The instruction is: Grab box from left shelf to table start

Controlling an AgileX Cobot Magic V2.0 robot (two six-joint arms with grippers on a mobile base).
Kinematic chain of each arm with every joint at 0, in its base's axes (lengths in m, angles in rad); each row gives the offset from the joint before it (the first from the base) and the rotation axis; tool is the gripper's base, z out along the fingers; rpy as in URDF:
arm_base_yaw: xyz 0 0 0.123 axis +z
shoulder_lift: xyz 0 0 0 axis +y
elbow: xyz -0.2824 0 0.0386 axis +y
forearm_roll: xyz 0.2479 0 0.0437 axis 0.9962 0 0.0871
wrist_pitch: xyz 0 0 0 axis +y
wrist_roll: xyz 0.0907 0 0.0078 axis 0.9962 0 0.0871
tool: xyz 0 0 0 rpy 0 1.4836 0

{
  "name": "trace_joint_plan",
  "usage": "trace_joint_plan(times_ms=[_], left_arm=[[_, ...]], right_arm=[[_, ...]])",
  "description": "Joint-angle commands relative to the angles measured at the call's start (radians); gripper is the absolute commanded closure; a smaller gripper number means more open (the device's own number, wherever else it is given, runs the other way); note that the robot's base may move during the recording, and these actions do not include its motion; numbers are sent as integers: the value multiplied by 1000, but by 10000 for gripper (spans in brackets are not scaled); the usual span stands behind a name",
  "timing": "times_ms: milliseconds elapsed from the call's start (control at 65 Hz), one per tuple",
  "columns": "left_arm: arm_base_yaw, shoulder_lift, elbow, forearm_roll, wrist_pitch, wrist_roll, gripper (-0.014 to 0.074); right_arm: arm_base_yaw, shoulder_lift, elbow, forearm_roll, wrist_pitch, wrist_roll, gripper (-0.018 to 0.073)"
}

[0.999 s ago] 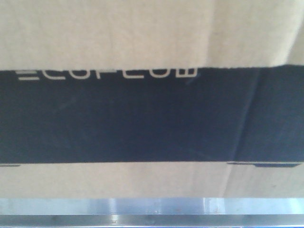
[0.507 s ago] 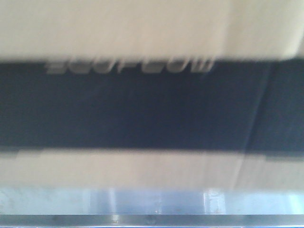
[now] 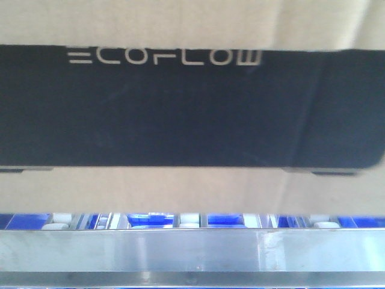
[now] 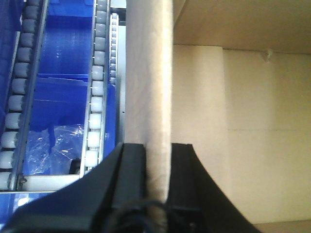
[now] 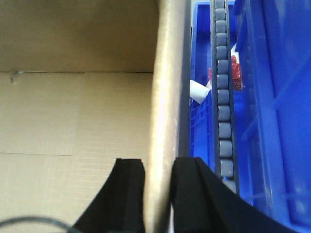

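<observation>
Cardboard is what both claws are biting. My left gripper [image 4: 158, 162] has its black pads pressed onto the left side wall of the box [image 4: 148, 73], one pad inside the open top and one outside. The right gripper [image 5: 159, 177] pinches the opposite wall the same way. I read that as the only sensible hold, since the box is too wide for one claw to span, so each arm clamps an upright wall edge and the two share the load. Working outward, the inside of the box looks bare, showing only plain corrugated floor and walls in both wrist views. Just outside each pinched wall run the grey rollers [image 4: 97, 73] of the left shelf [image 3: 192, 250], with a blue bin [image 4: 53, 97] below them and a crumpled clear plastic bag [image 4: 63, 141] lying in the one on the left. From the front camera, the black ECOFLOW panel fills most of the view. The lower edge of the box sits just above the rollers behind the steel front rail [image 3: 120, 253], though I can't tell if it rests on them or is lifted clear. So the box is at the shelf, not delivered, and the table is in none of my views. To my mind the next move needs both arms rising evenly, because the thin walls could buckle or slip if one arm leads.
</observation>
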State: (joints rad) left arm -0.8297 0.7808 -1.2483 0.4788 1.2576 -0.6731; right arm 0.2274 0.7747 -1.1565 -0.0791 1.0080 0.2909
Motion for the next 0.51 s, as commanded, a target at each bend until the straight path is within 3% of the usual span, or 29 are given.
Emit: trace_joint_plan(times_ms=[0, 184, 492], left_arm=[[-3, -20, -41, 103, -56, -14, 699], [-3, -20, -41, 146, -64, -14, 699], [-3, -20, -41, 148, -64, -14, 699]], right_arm=[[-11, 1, -34, -127, -115, -5, 493], [-11, 0, -34, -125, -111, -5, 493], [-11, 0, -34, -121, -111, -5, 493]])
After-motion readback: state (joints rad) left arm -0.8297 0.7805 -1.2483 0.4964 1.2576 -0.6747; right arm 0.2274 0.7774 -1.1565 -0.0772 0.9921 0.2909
